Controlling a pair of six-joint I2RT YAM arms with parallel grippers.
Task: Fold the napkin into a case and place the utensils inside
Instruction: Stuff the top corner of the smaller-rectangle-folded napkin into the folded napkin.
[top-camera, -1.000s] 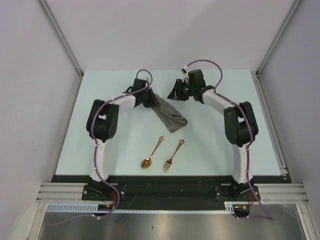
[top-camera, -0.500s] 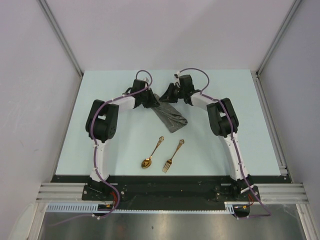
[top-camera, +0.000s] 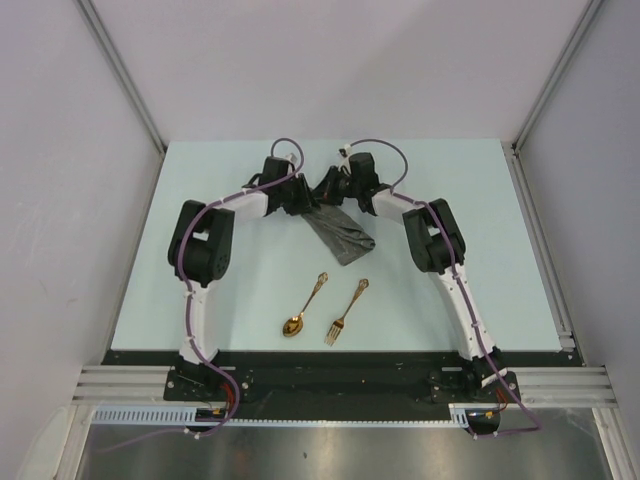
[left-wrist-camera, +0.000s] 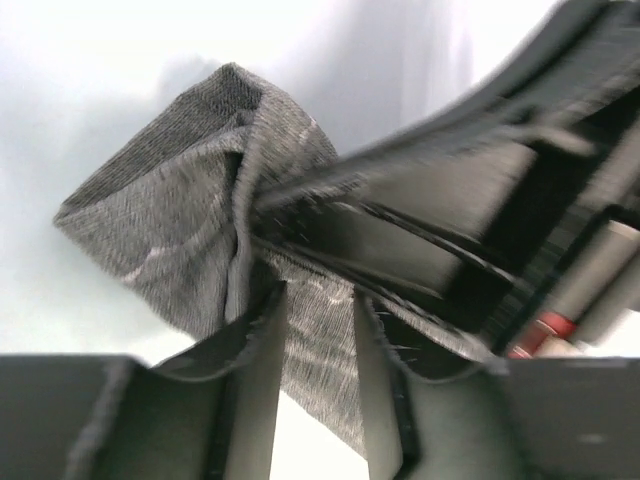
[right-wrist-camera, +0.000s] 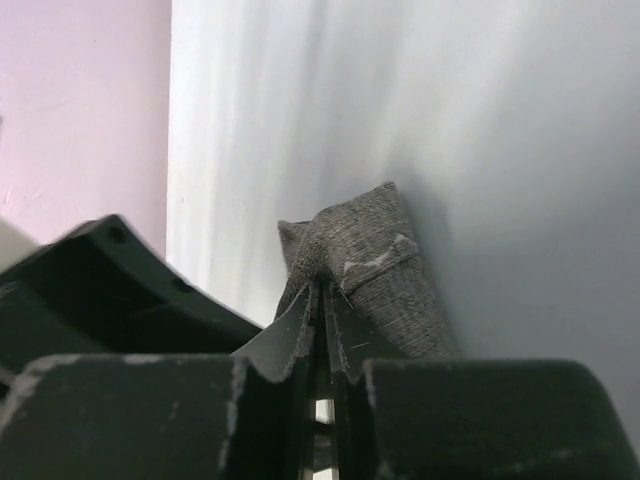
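Grey napkin pinched at its far end, cutlery waiting nearer.
The napkin lies as a slanted folded strip at the far middle of the table. The right gripper is clamped tight on its raised far corner. The left gripper, just left of it, has its jaws parted, with cloth showing in the gap. The spoon and fork lie side by side nearer, apart from the cloth.

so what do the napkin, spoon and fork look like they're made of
Napkin: woven fabric, dark grey and matte; the wrist views show a coarse weave and soft folds. Spoon and fork: probably metal with a shiny gold finish, since they glint; plated or solid, cannot tell.
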